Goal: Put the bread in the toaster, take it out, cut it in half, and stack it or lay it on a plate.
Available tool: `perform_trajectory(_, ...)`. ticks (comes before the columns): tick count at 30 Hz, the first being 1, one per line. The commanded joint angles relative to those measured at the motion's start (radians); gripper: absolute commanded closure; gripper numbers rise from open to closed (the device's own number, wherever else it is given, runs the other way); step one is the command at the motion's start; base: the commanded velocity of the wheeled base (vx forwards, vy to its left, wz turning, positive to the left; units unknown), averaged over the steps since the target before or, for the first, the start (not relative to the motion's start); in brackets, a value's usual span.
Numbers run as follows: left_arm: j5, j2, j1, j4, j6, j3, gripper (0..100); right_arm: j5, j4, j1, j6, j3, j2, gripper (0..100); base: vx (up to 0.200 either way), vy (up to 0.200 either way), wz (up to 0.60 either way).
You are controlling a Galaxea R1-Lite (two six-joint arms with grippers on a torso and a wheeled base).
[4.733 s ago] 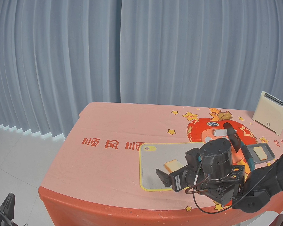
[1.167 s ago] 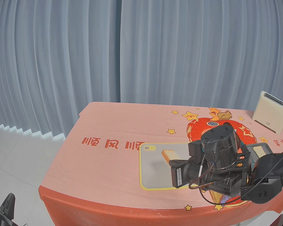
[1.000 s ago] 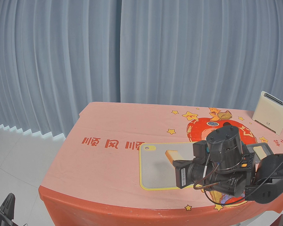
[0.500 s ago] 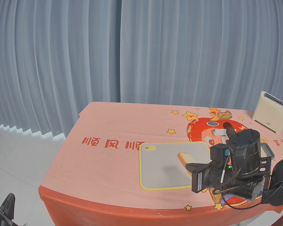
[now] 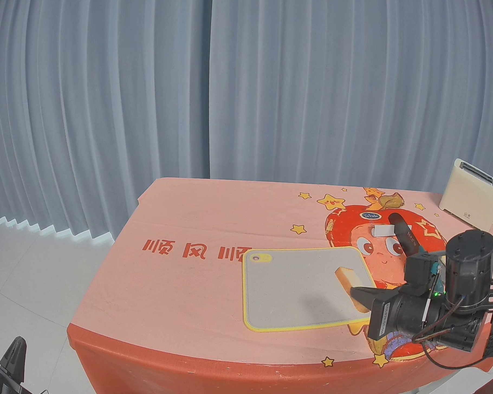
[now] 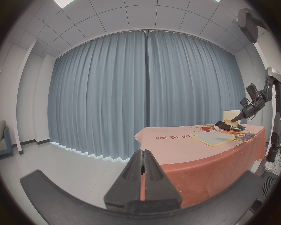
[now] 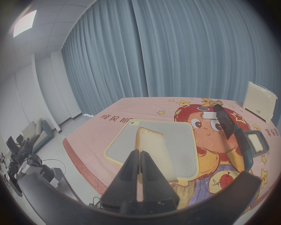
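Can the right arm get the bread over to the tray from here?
Probably yes. The right gripper holds the bread above the board's edge; the tray, holding one piece, lies close by, past the flat-lying knife.

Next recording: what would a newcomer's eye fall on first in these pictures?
The right tool is shut on a slice of bread, lifted above the right edge of the grey cutting board. Behind it a dark knife lies on the pink cartoon tablecloth, and the cream toaster stands at the table's far right corner.
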Motion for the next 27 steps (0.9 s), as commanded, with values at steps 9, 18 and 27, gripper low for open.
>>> perform_trajectory(9, 0.001, -0.016, 0.000, 0.000, 0.000, 0.018, 100, -0.046, -0.013, 0.022, -0.005, 0.050, -0.044, 100, 0.000, 0.000, 0.00)
perform_trajectory(18, 0.001, -0.016, 0.000, 0.000, 0.002, 0.018, 100, -0.060, -0.012, 0.027, -0.005, 0.054, -0.045, 100, 0.000, 0.000, 0.00)
perform_trajectory(27, 0.002, -0.016, 0.000, 0.000, 0.002, 0.018, 100, -0.071, -0.035, 0.028, -0.008, 0.057, -0.047, 100, 0.000, -0.111, 0.00)
